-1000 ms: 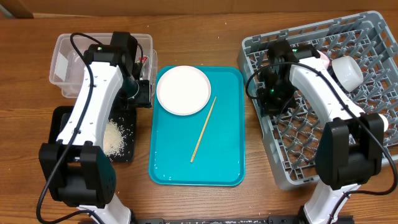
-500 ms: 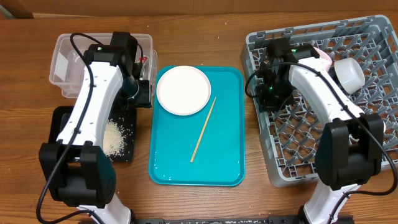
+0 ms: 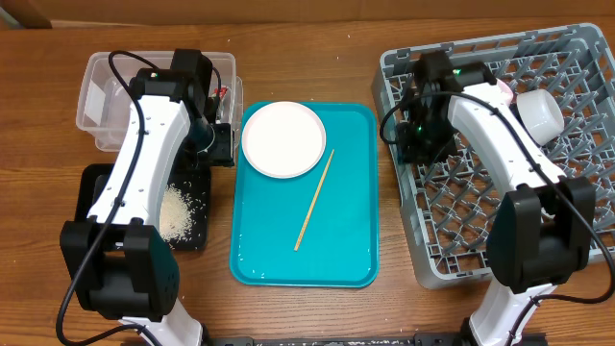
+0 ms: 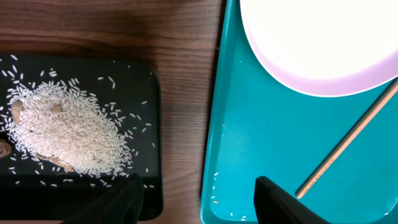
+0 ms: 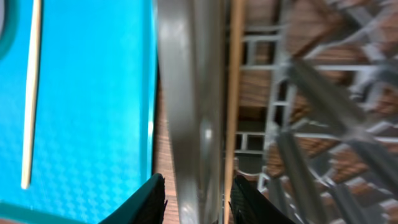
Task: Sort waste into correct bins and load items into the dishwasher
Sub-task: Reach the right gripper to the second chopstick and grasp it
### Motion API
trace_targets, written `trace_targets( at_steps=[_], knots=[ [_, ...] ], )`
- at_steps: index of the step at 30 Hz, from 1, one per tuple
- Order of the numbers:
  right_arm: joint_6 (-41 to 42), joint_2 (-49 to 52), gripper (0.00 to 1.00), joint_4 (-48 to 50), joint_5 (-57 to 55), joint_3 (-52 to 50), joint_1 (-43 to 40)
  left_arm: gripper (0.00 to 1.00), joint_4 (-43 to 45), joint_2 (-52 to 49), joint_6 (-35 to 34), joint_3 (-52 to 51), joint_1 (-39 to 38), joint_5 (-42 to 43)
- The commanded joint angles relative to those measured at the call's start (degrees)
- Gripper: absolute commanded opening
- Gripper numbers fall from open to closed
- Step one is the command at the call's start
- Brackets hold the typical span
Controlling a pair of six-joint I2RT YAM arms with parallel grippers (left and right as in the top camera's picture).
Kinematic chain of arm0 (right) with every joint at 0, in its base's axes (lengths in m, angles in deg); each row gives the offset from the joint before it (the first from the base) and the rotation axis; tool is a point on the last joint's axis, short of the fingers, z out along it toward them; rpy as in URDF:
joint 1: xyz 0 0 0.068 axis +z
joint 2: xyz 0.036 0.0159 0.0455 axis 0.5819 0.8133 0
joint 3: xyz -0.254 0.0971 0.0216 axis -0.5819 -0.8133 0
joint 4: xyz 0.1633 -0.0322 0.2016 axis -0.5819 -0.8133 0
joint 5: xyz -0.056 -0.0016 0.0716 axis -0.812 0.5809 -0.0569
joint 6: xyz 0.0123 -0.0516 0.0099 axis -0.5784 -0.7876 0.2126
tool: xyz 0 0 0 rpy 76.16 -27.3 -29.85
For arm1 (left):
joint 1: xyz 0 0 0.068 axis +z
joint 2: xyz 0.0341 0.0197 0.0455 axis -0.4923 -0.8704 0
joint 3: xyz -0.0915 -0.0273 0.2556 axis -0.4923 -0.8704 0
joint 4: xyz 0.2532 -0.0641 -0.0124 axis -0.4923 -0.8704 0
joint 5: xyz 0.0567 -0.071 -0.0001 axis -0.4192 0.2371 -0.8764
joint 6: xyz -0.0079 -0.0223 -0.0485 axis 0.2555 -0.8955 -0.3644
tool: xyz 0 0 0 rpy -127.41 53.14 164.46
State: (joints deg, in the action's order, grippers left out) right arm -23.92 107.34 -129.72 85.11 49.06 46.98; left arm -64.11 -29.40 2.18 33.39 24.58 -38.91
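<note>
Wooden counter: at the tray's 3 o'clock, the right hand stands part-open astride the rack wall, gripping nothing, with a chopstick just inside. A skewed lift could snag that wall or flick the chopstick out through the lattice. The left hand, open and empty, hangs beside the rice.

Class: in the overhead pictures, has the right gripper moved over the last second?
Yes. The right gripper has shifted up the picture, away from the robot, judged against the teal tray.

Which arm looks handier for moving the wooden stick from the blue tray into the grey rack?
Probably the right. The right claw is at the rack's wall beside the tray, open; the left claw is at the tray's opposite edge, farthest from the rack.
</note>
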Motion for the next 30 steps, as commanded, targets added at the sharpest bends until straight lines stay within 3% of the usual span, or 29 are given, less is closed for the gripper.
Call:
trace_targets(
  at_steps=[1, 7, 13, 21, 30],
  knots=[
    [5.09, -2.54, 0.40, -1.09, -6.23, 7.45, 0.15, 0.59, 0.00, 1.70, -0.37, -0.33, -0.48, 0.68],
    [7.13, -4.90, 0.43, 0.50, 6.86, 12.55, 3.45, 0.60, 0.50, 1.70, -0.39, -0.33, -0.48, 0.70],
    [16.35, -4.55, 0.53, 5.40, 5.01, 9.14, 12.28, 0.62, 0.57, 1.70, -0.37, -0.33, -0.48, 0.68],
    [30.62, -4.31, 0.55, 12.81, -2.91, 1.79, 21.79, 0.63, 0.57, 1.70, -0.37, -0.33, -0.48, 0.66],
    [35.56, 3.02, 0.55, 15.74, -2.75, -2.01, 27.17, 0.64, 1.18, 1.70, -0.37, -0.33, -0.48, 0.68]
  ],
)
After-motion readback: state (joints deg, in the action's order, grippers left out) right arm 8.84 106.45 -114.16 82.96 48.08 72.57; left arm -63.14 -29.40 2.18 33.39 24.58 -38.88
